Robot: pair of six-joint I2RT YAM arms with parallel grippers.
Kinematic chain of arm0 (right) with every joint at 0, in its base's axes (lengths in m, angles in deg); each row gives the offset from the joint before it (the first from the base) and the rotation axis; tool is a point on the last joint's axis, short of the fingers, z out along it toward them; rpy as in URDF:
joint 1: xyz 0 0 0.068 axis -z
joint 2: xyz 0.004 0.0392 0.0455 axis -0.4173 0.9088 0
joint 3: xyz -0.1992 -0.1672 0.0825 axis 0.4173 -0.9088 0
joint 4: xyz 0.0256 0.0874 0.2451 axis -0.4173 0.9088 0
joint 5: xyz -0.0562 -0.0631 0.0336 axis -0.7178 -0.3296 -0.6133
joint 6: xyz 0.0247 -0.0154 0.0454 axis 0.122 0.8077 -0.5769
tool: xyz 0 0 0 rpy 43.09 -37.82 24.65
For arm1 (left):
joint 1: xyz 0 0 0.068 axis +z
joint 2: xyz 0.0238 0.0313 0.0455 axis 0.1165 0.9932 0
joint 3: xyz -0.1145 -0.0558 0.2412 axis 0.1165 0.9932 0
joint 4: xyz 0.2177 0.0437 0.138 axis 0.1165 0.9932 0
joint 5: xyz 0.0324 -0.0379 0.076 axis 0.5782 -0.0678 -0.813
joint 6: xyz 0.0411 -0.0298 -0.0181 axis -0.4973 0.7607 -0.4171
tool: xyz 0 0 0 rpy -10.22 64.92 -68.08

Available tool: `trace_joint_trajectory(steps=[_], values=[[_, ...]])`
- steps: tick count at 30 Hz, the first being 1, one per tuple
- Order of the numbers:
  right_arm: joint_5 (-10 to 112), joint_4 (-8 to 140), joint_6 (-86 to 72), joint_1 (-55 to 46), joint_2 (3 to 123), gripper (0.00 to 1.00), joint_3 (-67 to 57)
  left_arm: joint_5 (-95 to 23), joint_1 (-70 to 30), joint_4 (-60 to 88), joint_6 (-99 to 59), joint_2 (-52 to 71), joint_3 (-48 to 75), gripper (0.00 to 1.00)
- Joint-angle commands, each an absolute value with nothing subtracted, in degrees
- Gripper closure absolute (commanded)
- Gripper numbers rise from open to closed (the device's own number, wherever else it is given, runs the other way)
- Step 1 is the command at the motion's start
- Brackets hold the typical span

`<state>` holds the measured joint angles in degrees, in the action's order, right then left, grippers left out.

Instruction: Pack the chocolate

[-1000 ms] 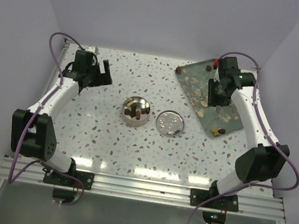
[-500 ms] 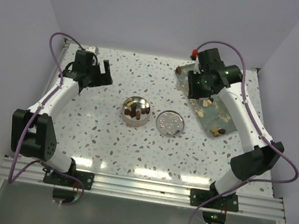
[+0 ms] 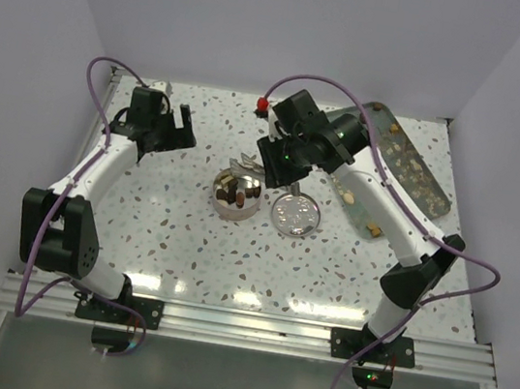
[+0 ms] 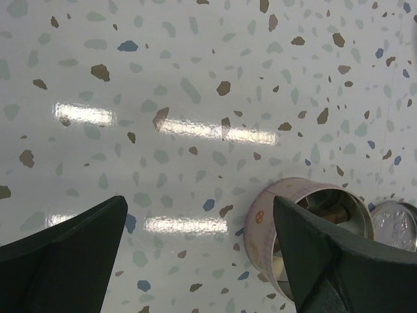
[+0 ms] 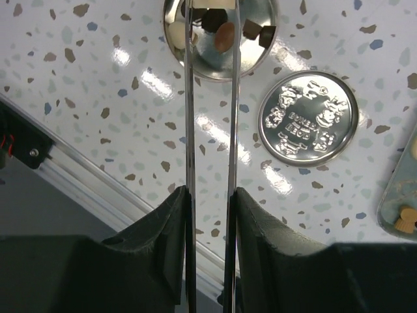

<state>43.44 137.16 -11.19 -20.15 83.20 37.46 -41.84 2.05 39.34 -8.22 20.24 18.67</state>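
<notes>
The round metal tin [image 3: 235, 196] stands mid-table with a few dark and pale chocolate lumps [image 5: 251, 26] inside. My right gripper [image 3: 275, 158] is shut on metal tongs [image 5: 189, 98], whose blades reach over the tin [image 5: 260, 59]. A tan-brown lump [image 5: 225, 36] shows between the blade tips; I cannot tell whether it is pinched or lying in the tin. More lumps [image 3: 375, 229] lie on the green board [image 3: 411, 163]. My left gripper [image 3: 172, 137] is open and empty, left of the tin [image 4: 260, 222].
The tin's embossed lid [image 3: 294, 213] lies flat just right of the tin; it also shows in the right wrist view [image 5: 307, 124] and the left wrist view [image 4: 394, 225]. The right arm crosses over the green board. The aluminium rail [image 5: 78, 176] runs along the near edge.
My right arm has swung left from the green board to above the tin, carrying the tongs. The left arm, tin and lid have not moved.
</notes>
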Motion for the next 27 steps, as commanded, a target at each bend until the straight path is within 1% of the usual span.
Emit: trace_joint_trajectory(steps=[1, 5, 14, 21, 27], values=[[45.2, 139.2, -11.8, -21.4, 83.5, 0.65, 37.3, -41.4, 1.9, 37.4, -7.9, 20.1, 18.7, 0.0], [45.2, 138.7, -12.1, -22.3, 83.7, 0.65, 36.8, -41.2, 1.9, 37.4, -7.9, 20.4, 18.7, 0.0], [45.1, 138.9, -12.3, -22.8, 85.7, 0.59, 39.5, -41.3, 1.9, 37.3, -8.3, 20.7, 18.5, 0.0], [43.8, 139.1, -12.1, -22.8, 85.4, 0.58, 39.1, -41.2, 1.9, 37.4, -8.3, 20.9, 18.6, 0.0], [42.3, 139.6, -12.2, -22.8, 86.5, 0.6, 41.8, -41.4, 1.9, 37.5, -8.3, 20.9, 18.7, 0.0]])
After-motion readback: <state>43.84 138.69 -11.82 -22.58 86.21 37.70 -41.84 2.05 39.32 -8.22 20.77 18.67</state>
